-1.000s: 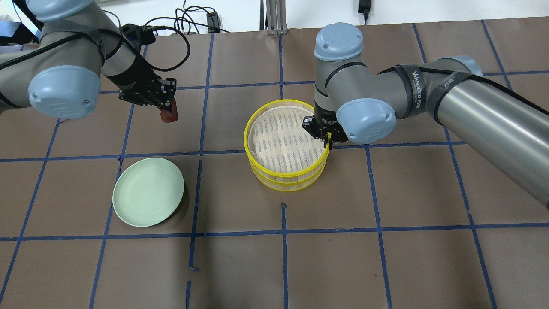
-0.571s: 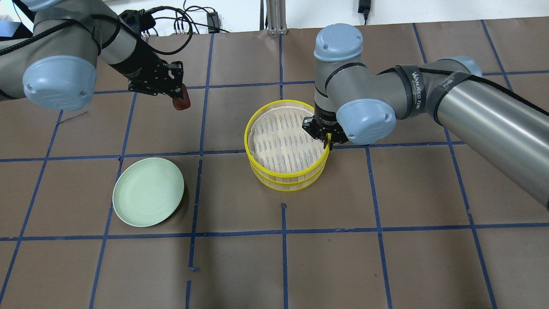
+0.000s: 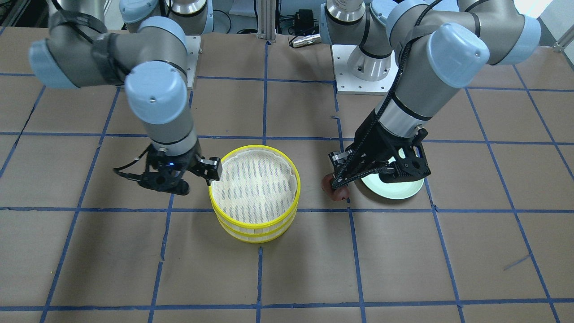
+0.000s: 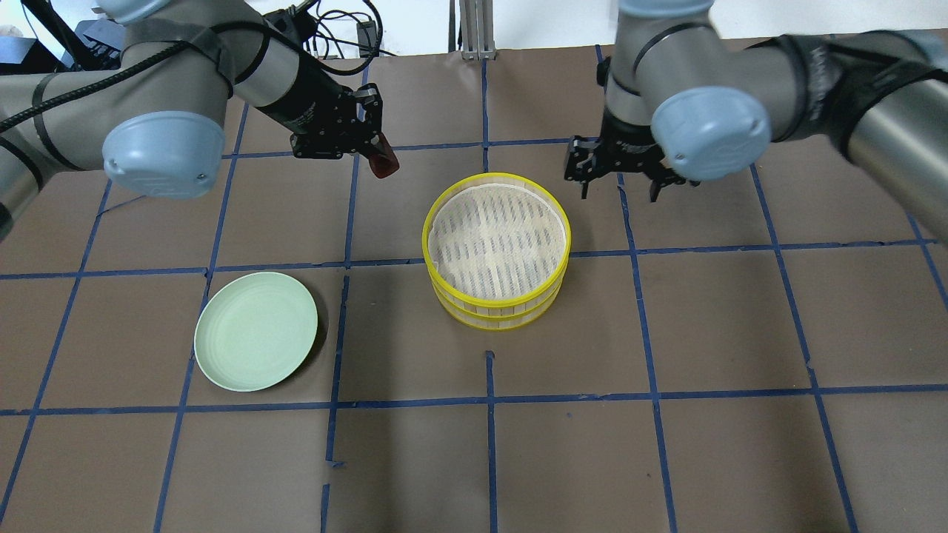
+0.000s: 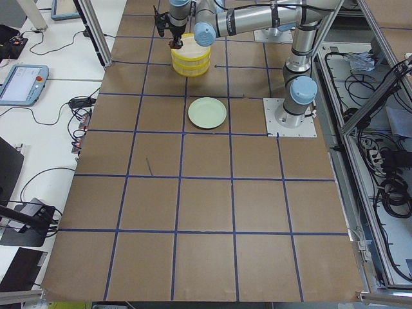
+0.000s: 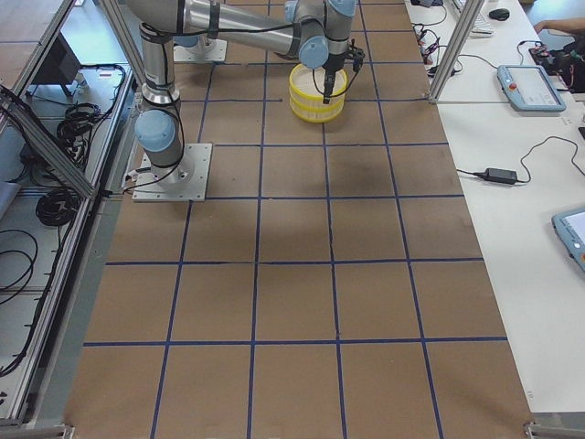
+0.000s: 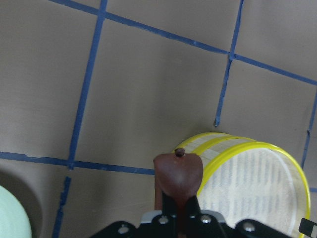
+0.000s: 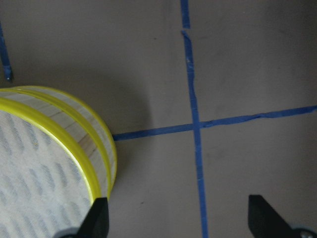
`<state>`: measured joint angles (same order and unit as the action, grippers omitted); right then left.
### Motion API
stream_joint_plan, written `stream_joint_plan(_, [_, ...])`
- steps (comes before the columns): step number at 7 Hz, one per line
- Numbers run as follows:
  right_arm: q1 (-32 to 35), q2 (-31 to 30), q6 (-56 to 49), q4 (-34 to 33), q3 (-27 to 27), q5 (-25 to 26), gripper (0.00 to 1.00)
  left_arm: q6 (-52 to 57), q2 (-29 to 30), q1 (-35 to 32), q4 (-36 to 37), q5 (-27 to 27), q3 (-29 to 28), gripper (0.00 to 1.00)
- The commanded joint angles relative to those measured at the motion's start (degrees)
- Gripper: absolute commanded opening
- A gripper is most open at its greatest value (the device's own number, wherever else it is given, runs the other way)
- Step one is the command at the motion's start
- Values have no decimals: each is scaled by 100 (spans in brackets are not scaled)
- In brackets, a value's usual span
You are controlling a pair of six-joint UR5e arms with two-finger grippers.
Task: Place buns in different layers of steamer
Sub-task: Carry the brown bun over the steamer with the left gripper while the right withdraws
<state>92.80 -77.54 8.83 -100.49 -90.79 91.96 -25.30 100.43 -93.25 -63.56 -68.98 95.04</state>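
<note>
Two steamer layers are stacked: the top layer [image 4: 495, 235] shows its bare white liner, and the lower layer [image 4: 492, 318] sits under it. My left gripper [image 4: 378, 157] is shut on the reddish-brown bun [image 4: 384, 167] and holds it in the air to the far left of the stack. The bun also shows in the front view [image 3: 335, 188] and in the left wrist view [image 7: 178, 173]. My right gripper [image 4: 619, 192] is open and empty, just off the stack's far right rim. The white bun is not visible in any view.
A pale green plate [image 4: 255, 329] lies empty at the near left of the stack; in the front view [image 3: 401, 190] my left gripper partly hides it. Blue tape lines cross the brown table [image 4: 666, 444].
My left gripper has carried the reddish-brown bun to the right, toward the steamer. My right gripper has let go of the top layer's rim, opened and moved away to the far right.
</note>
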Motion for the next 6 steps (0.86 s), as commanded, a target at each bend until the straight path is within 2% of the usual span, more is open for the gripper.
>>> stream_joint_plan(1, [-579, -568, -750, 1622, 856, 50, 100, -1130, 230, -596, 700, 60, 58, 1])
stream_joint_plan(2, [-397, -813, -777, 2082, 1226, -115, 100, -1231, 310, -676, 852, 52, 59, 1])
stream_joint_plan(3, [-195, -955, -804, 2121, 1221, -422, 100, -1240, 319, -834, 837, 8, 94, 1])
stream_joint_plan(4, [-123, -1070, -830, 2122, 1152, -355, 100, -1232, 415, -879, 767, -10, 129, 7])
stream_joint_plan(5, [-131, -1123, -848, 2061, 942, -285, 100, -1232, 503, -940, 766, -167, 138, 41])
stream_joint_plan(6, [-131, -1123, -996, 2051, 879, -249, 100, -1214, 504, -993, 775, -342, 129, 94])
